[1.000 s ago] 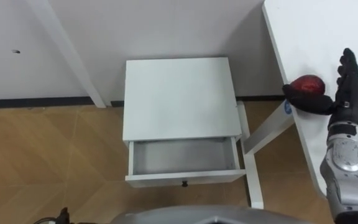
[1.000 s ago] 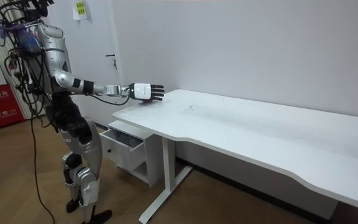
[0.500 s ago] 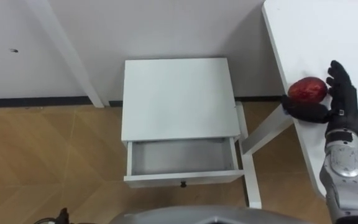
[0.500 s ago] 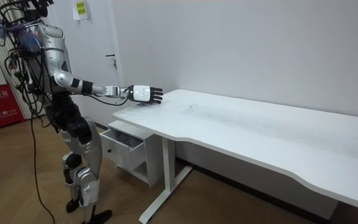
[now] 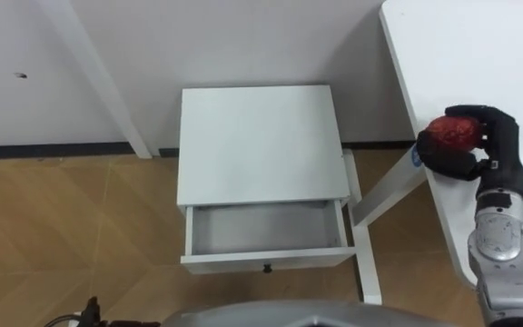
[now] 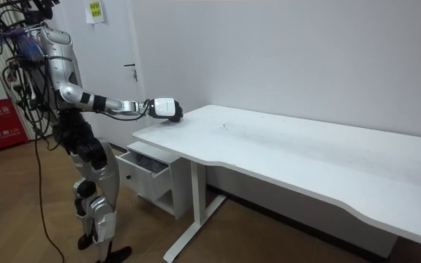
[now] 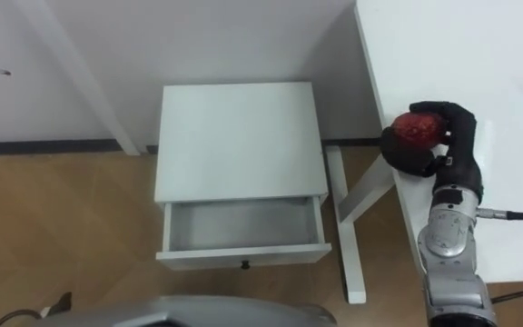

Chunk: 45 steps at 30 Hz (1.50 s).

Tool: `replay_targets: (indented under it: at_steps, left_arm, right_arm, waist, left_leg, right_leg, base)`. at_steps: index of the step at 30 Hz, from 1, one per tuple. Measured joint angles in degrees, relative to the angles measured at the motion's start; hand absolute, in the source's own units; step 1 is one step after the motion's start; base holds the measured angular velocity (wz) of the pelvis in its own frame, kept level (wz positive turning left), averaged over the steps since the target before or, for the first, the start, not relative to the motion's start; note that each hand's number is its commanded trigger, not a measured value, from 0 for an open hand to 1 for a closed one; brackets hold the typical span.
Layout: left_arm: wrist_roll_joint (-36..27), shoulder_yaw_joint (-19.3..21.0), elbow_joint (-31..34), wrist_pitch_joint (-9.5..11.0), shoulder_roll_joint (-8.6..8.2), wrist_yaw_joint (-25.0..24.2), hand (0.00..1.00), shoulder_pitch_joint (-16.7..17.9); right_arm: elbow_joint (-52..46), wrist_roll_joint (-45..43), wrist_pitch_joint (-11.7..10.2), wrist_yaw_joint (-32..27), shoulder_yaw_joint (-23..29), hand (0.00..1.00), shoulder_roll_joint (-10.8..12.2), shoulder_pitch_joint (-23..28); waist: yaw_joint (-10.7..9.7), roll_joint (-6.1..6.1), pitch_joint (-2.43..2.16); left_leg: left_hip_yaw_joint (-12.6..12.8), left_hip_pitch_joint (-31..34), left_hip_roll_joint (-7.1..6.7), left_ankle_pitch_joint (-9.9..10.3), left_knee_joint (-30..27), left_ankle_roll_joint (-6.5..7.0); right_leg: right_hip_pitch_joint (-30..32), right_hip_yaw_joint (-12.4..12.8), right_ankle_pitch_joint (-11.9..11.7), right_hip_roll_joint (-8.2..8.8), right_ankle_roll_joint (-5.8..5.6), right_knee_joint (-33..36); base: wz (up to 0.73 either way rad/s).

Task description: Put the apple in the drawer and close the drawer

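Observation:
A red apple (image 5: 453, 133) (image 7: 418, 127) rests at the near left corner of the white desk (image 5: 479, 54). My right hand (image 5: 479, 145) (image 7: 448, 136) (image 6: 165, 109) has its dark fingers and thumb curled round the apple. To its left a small white cabinet (image 5: 260, 136) stands against the wall, and its drawer (image 5: 266, 230) (image 6: 143, 158) is pulled out towards me, with nothing in it. In the room view I stand upright beside the cabinet with the right arm stretched out to the desk corner.
The desk's white leg and foot (image 5: 367, 227) stand just right of the drawer. A slanted white beam (image 5: 98, 73) leans along the wall on the left. Wooden floor (image 5: 62, 227) spreads left of the cabinet. A red box (image 6: 0, 120) stands behind me.
My right hand's fingers, straight beside the apple a second ago, have curled round it. The arm has come down slightly at the desk corner.

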<state>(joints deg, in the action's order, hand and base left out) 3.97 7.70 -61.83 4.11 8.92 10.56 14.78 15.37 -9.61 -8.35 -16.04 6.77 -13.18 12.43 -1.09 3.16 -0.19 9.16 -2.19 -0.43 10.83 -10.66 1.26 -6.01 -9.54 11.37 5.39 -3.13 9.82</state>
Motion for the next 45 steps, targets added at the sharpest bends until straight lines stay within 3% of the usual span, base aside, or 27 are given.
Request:
replay_targets:
  at_steps: [10, 19, 23, 27, 32, 35, 38, 39, 40, 45]
  left_arm:
    - [0.1, -3.5, 0.0, 0.0, -0.02, 0.0, 0.0, -0.8]
    - [0.1, -7.1, 0.0, 0.0, 0.87, 0.1, 0.0, -1.8]
    - [0.1, -7.4, -0.1, 0.0, 0.75, 0.0, 0.0, -3.4]
    - [0.1, -7.4, -0.2, 0.1, 0.75, 0.0, 0.0, -5.2]
    - [-0.1, -8.1, -0.2, 0.0, 0.05, -0.2, 0.0, -4.5]
    - [-1.2, -8.1, -0.2, 0.0, -1.16, -0.2, 0.0, -5.0]
    - [-1.5, -8.1, -0.5, 0.1, -1.26, -0.2, 0.0, -5.6]
    - [-2.2, -8.1, -0.5, 0.1, -1.26, -0.3, 0.0, -6.0]
    - [-2.2, -8.2, -0.5, 0.1, -1.26, -0.4, 0.0, -6.1]
    - [-2.2, -8.3, -0.5, 0.2, -1.16, -1.1, 0.0, -6.3]
  right_arm:
    - [-0.4, -4.0, -0.3, 0.0, -1.8, 1.0, 0.8, 0.0]
    - [-3.0, -6.9, 0.8, 1.5, -9.5, 1.0, 0.6, -0.1]
    - [-2.3, -8.1, 4.3, 8.9, -20.0, 1.0, 2.8, 0.5]
    - [-2.4, -9.0, 4.2, 13.7, -26.2, 1.0, 4.1, -0.7]
    - [-2.3, -9.1, 4.2, 15.1, -26.0, 1.0, 3.8, -2.4]
    - [-1.7, -9.0, 4.2, 16.3, -25.9, 1.0, 4.0, -2.5]
    - [0.7, -9.1, 4.4, 17.0, -25.9, 1.0, 4.0, -2.9]
    - [1.1, -9.0, 4.7, 17.4, -25.9, 0.11, 3.9, -2.9]
    - [1.2, -9.0, 4.7, 17.7, -26.0, 0.0, 3.9, -2.9]
    - [1.9, -9.0, 4.7, 18.2, -26.5, 0.0, 3.8, -3.5]
  waist:
    - [0.4, -0.19, 0.01]
    - [1.6, -0.15, -0.01]
    - [3.9, -0.21, 0.09]
    - [6.1, -0.61, 0.36]
    - [6.2, -0.73, 0.59]
    - [6.3, -0.99, 0.81]
    - [6.4, -1.25, 0.95]
    - [6.4, -1.29, 1.04]
    - [6.4, -1.29, 1.04]
    - [6.6, -1.25, 0.97]
  left_leg:
    - [0.3, -0.1, 0.35, 0.1, -0.2, -0.17]
    - [-0.3, 1.6, 0.97, 0.2, -1.0, -0.53]
    - [-1.2, 2.9, 0.81, -0.2, -1.1, -0.54]
    - [-3.1, 4.3, 0.18, -0.8, -1.2, -0.28]
    - [-4.6, 5.5, -0.23, -0.9, -1.6, -0.19]
    - [-4.7, 6.2, -0.25, -0.9, -1.6, -0.19]
    - [-4.8, 7.7, -0.24, -0.9, -2.0, -0.19]
    - [-4.8, 8.1, -0.24, -0.9, -2.1, -0.17]
    - [-4.8, 8.3, -0.24, -0.9, -2.1, -0.17]
    - [-4.8, 8.6, -0.27, -1.0, -2.1, -0.16]
  right_leg:
    - [-0.4, 0.0, -0.3, -0.31, 0.2, 0.0]
    - [0.4, -1.6, -0.8, -0.75, 0.67, 0.0]
    - [1.2, -2.3, -0.8, -0.76, 0.68, 0.0]
    - [2.1, -3.5, -0.8, -0.36, 0.68, -0.1]
    - [2.2, -4.7, -0.8, -0.14, 0.67, -0.2]
    - [2.8, -5.0, -0.8, -0.14, 0.67, -0.2]
    - [4.0, -5.0, -0.8, -0.14, 0.67, -0.1]
    - [4.4, -5.1, -0.8, -0.14, 0.67, -0.2]
    - [4.6, -5.1, -0.8, -0.14, 0.67, -0.2]
    - [4.9, -5.2, -0.8, -0.12, 0.67, -0.1]
  base:
    - [-0.01]
    - [0.02]
    - [0.13]
    - [0.26]
    - [0.21]
    - [0.04]
    - [0.0]
    - [0.0]
    - [0.0]
    - [0.0]
